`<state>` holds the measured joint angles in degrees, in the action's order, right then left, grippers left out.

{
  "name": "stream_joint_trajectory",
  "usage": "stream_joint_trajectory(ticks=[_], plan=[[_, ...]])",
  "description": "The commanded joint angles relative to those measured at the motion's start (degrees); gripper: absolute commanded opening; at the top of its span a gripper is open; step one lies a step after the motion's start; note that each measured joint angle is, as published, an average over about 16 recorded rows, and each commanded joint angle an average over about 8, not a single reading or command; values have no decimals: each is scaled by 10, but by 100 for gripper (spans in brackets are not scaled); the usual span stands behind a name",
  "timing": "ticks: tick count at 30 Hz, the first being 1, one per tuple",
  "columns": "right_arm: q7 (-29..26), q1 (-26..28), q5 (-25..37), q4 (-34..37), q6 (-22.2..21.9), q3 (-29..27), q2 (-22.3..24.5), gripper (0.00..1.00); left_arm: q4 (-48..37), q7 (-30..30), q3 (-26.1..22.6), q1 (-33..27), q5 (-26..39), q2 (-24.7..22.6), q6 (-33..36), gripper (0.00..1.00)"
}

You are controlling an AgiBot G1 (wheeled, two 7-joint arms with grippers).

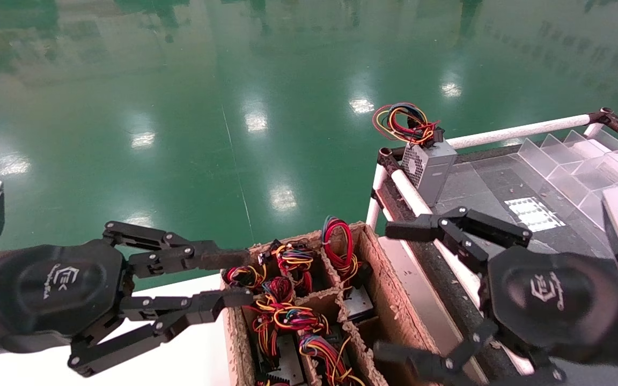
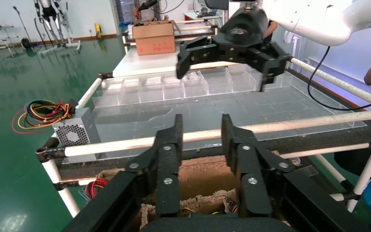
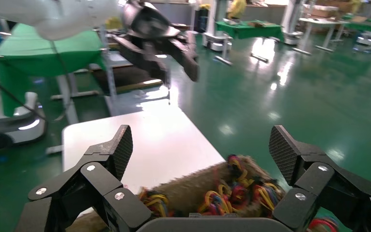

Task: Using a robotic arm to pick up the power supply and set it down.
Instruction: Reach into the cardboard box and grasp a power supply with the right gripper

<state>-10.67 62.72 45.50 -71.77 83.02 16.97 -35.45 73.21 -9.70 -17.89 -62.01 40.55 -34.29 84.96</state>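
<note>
Right tool [image 1: 397, 292] hangs wide open over the cardboard box [image 1: 379, 284], holding nothing; the power supply [image 1: 349, 268] sits in the box's compartment just left of it. Left tool [image 1: 234, 279] is barely open at the box's other side.

The power supply [image 1: 360, 302] sits in a carton compartment, grey top showing and tall red wire loop upright. It lies just left of the right gripper [image 1: 385, 292], whose fingers are spread wide and empty.

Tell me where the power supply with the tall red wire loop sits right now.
In the head view, the power supply stands in the cardboard box's far right compartment, red loop sticking up, between the barely open left pincer and open right pincer.
</note>
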Motion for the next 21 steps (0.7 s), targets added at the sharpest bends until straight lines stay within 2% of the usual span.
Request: stream_joint_trajectory(ticks=[1, 8, 13, 19, 21], plan=[[1, 0, 4, 6, -6, 0, 0, 100, 0, 0, 0, 0, 0, 0, 0, 100], [-18, 49, 129, 30, -68, 48, -29, 100, 0, 0, 0, 0, 0, 0, 0, 100], [-28, 110, 238, 72, -105, 97, -84, 100, 0, 0, 0, 0, 0, 0, 0, 100], [0, 164, 336, 146, -137, 145, -155, 99, 0, 0, 0, 0, 0, 0, 0, 100], [16, 175, 352, 169, -142, 153, -174, 75, 0, 0, 0, 0, 0, 0, 0, 100]])
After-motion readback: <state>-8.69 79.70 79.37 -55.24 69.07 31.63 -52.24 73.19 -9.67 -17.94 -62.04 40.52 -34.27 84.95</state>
